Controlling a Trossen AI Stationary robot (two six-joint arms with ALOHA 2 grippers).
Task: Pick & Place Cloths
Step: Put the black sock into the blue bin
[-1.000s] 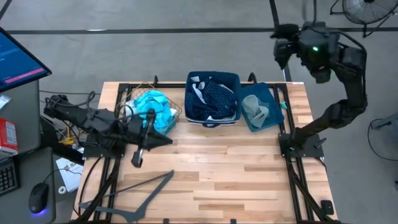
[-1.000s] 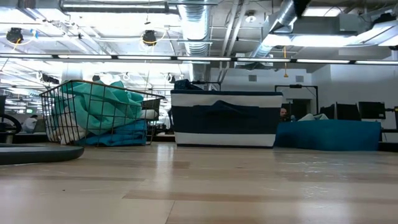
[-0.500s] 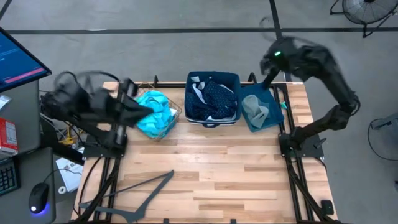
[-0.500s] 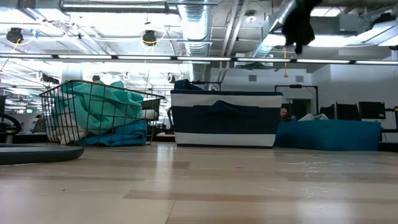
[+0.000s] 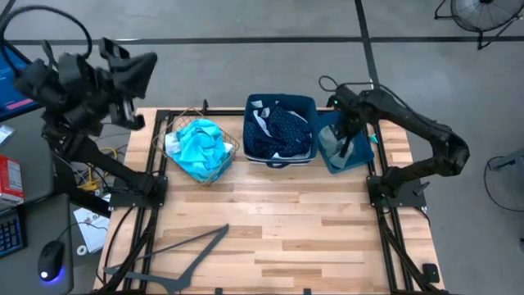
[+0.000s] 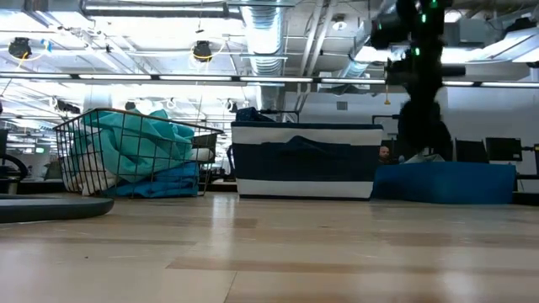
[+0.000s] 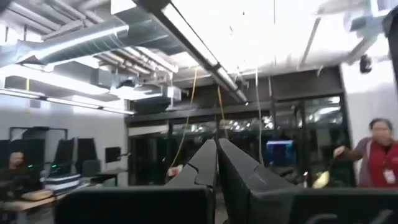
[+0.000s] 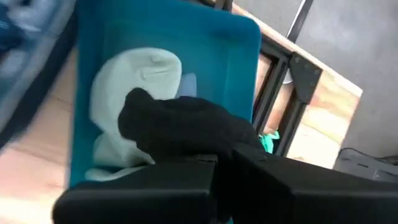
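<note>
Item, near edge of the table (image 5: 270,229): bare wooden planks at six o'clock, nothing lying on them, leaving working room ahead of the containers. Item, far row, at about ten o'clock: a brown wire basket (image 5: 201,147) holding a bright turquoise cloth (image 5: 196,143), bunched high enough to be showing above the wires in the low view. Item, at twelve o'clock: a dark blue bin (image 5: 280,129) holding a navy dotted cloth (image 5: 286,124) with pale fabric at its rim. Item, at about two o'clock: a teal bin (image 5: 344,141) containing a grey-green cloth (image 8: 134,81), lying loose on its floor. Item, right gripper (image 8: 214,163): hovering directly over the teal bin, its fingers pressing together on a black cloth (image 8: 180,124) that is drooping from them above the grey-green one; the placement suggests a drop into this bin is being lined up, so that the fabric falls inside the walls, not across the rim. Item, left gripper (image 7: 216,162): raised off the table's far left corner at about ten o'clock, pointing out into the room, its fingers meeting with nothing between them, apparently waiting clear of the work. Item, background: a person in red standing far off in the left wrist view.
</note>
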